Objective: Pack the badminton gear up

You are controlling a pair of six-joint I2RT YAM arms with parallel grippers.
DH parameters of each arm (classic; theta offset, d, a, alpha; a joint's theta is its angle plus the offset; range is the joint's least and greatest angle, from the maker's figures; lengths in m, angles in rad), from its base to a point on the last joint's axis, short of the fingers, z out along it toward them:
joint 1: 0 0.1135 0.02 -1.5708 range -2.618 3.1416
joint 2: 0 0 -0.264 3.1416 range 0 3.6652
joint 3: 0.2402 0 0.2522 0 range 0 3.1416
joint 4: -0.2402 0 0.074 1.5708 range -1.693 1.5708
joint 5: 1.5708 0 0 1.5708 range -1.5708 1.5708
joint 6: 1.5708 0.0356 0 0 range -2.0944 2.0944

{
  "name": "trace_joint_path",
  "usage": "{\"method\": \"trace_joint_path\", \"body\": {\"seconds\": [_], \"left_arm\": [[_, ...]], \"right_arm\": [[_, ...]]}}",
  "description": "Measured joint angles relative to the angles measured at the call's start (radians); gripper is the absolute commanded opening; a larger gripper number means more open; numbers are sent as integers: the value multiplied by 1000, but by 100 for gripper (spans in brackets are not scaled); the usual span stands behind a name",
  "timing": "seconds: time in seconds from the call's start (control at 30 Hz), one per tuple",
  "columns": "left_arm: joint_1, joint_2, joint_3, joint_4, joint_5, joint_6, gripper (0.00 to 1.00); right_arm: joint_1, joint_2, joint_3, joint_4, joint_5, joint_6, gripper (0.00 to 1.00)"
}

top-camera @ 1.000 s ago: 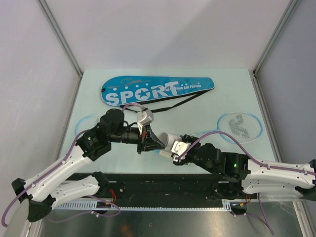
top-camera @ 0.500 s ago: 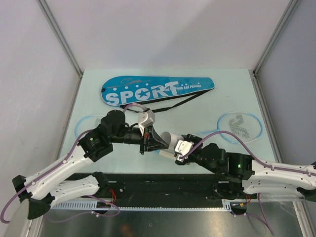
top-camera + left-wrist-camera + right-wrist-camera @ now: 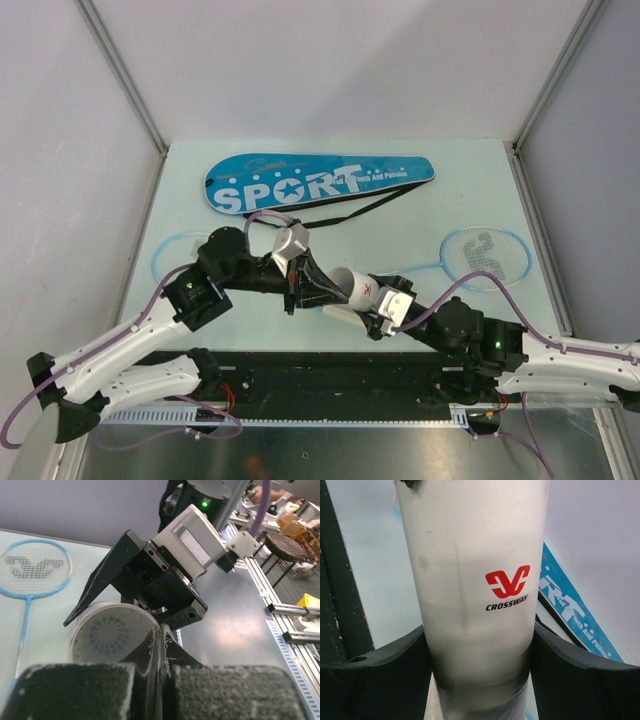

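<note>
My right gripper (image 3: 378, 306) is shut on the white "CROSSWAY" tube (image 3: 352, 286), its black fingers (image 3: 380, 675) pressed on both sides of the tube (image 3: 475, 595). The tube is held above the table, its open mouth (image 3: 80, 640) facing my left gripper (image 3: 322, 293). A white shuttlecock (image 3: 107, 635) sits inside it. My left gripper (image 3: 161, 635) is shut, with nothing showing between its jaws and its tips beside the tube's rim. The blue "SPORT" bag (image 3: 310, 182) lies at the back. One light-blue racket (image 3: 487, 255) lies to the right; another (image 3: 172, 250) is partly hidden under my left arm.
The bag's black strap (image 3: 370, 205) trails over the table between the bag and the arms. A black rail plate (image 3: 330, 380) runs along the near edge. Metal frame posts (image 3: 120, 70) stand at the table's back corners.
My right gripper has risen a little with the tube. My left gripper, still shut, has followed upward and stayed at the tube's mouth.
</note>
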Motion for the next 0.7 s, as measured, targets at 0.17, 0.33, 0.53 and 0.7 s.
{"method": "trace_joint_path", "body": {"seconds": [0.17,0.33,0.53,0.7], "left_arm": [[-3,2,-62,151,61,-60,0],[-8,26,-82,294,121,-122,13],[-20,44,-105,425,154,-156,28],[-22,62,-116,499,163,-172,32]], "right_arm": [[11,-52,-58,65,-41,-22,6],[20,-76,-74,114,-73,-23,6],[30,-94,-90,167,-103,-21,5],[29,-106,-99,179,-104,-21,5]]}}
